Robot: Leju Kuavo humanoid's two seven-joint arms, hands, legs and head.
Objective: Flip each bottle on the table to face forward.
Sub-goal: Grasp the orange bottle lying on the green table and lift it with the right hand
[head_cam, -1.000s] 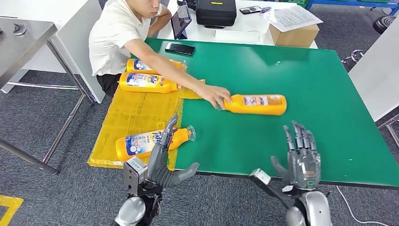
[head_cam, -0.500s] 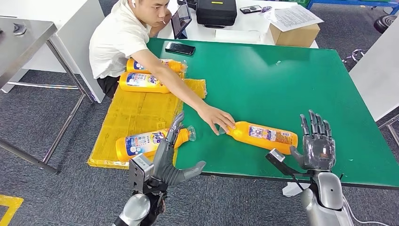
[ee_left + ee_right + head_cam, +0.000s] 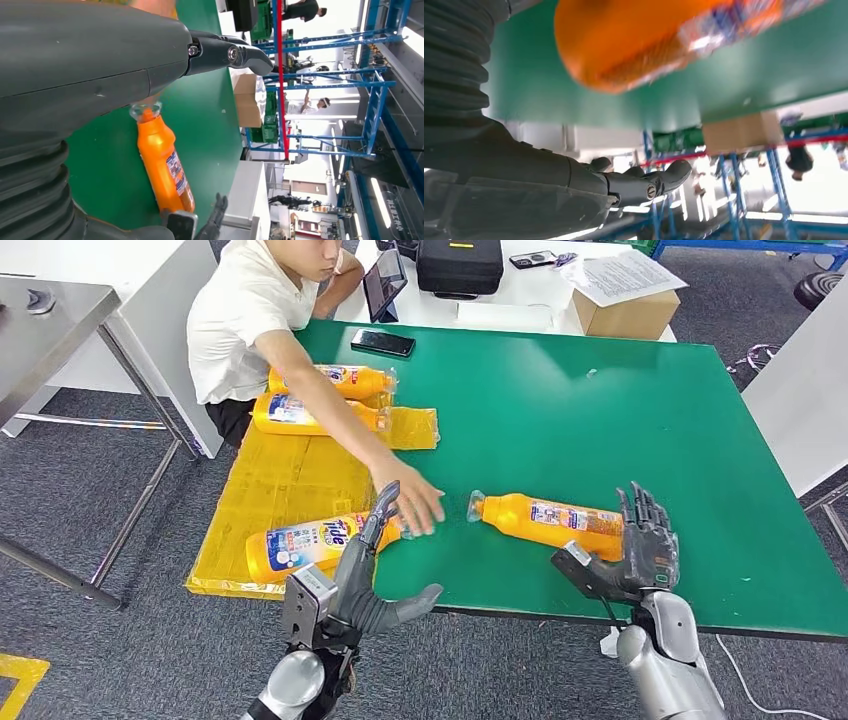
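An orange bottle lies on its side on the green table near the front edge, cap pointing left and its back label up. My right hand stands open by the bottle's base, fingers spread and upright; the right wrist view shows the bottle close to its palm. My left hand hangs open at the table's front left, over another bottle on the yellow mat. The left wrist view looks past it to the lying bottle. A person's hand hovers at that mat bottle's cap.
Two more orange bottles lie at the mat's far end beside the seated person. A phone, a black case and a cardboard box are at the back. A grey metal table stands left.
The person slid the bottle toward the front edge, let go and drew the hand back left. My right hand came down and closed in on the bottle's base. My left hand barely moved.
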